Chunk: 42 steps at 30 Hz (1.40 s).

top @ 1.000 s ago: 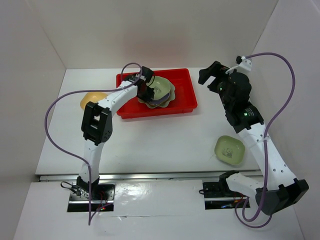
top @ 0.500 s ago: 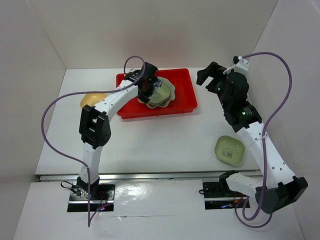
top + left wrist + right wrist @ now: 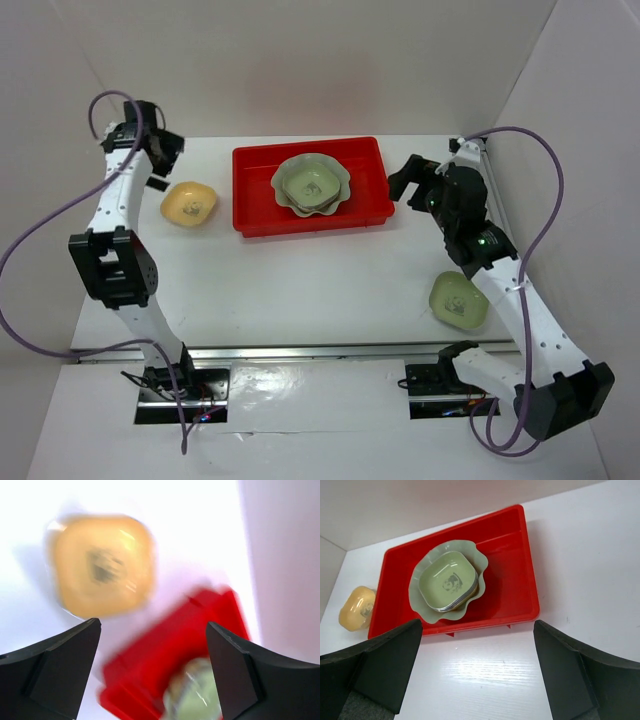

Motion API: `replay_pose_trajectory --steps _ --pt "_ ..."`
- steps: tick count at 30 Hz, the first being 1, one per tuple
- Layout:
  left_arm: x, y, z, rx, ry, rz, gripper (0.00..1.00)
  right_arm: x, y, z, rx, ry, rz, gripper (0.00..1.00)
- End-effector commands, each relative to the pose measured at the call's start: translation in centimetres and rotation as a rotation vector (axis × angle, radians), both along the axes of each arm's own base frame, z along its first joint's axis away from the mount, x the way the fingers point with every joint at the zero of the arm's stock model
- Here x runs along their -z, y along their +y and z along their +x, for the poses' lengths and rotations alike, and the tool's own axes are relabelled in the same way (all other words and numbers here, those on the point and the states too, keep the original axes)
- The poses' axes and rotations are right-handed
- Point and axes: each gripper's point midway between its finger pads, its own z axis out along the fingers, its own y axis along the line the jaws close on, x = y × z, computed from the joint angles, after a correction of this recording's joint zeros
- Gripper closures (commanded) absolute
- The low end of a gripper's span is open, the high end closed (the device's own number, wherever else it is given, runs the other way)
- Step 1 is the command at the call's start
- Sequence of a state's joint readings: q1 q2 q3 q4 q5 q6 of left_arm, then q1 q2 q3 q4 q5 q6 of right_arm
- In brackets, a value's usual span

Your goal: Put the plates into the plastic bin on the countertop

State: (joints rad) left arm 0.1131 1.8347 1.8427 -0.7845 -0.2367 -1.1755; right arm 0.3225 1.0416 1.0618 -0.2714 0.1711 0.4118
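Plain white walls enclose a white countertop under bright, even light.

The plastic bin at upper centre is bright red. In it, the large scalloped dish is pale green, and the small dish on top is light green with a dark panda print (black-and-white, as far as it shows). Left of the bin, the yellow dish carries a dark centre print. At lower right, another light green dish bears the same print. The countertop is plain white. The arms are white with black joints, and their cables are purple.
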Motion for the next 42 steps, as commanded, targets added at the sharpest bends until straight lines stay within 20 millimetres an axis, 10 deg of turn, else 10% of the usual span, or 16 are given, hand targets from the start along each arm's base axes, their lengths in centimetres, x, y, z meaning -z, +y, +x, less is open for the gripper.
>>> replay_pose_trajectory --steps 1,6,14,27,32,37,42 --pt "5.3 2.1 -2.3 0.006 0.199 -0.045 0.01 -2.4 -0.3 -1.0 -0.022 -0.08 -0.009 0.01" --pt "7.6 5.5 -1.2 -0.021 0.236 -0.063 0.01 -2.3 -0.3 -1.2 -0.035 -0.079 -0.005 0.01" --pt "15.5 3.9 -4.2 -0.021 0.446 -0.162 0.04 -1.3 0.1 -0.7 -0.042 -0.061 0.001 0.01" --pt "18.7 3.2 -6.0 -0.072 0.51 -0.118 0.12 -0.8 0.6 -0.6 -0.059 -0.059 0.035 0.01" --pt "19.9 2.9 -5.9 -0.067 0.533 -0.109 0.26 -0.9 0.4 -0.7 -0.049 -0.054 0.022 0.01" --pt "20.2 3.1 -5.9 -0.079 0.529 -0.104 0.95 -2.1 0.1 -0.8 -0.04 -0.084 0.019 0.01" --pt "21.3 3.9 -6.9 -0.092 0.568 -0.133 1.0 -2.3 0.0 -1.1 -0.04 -0.086 0.02 0.01"
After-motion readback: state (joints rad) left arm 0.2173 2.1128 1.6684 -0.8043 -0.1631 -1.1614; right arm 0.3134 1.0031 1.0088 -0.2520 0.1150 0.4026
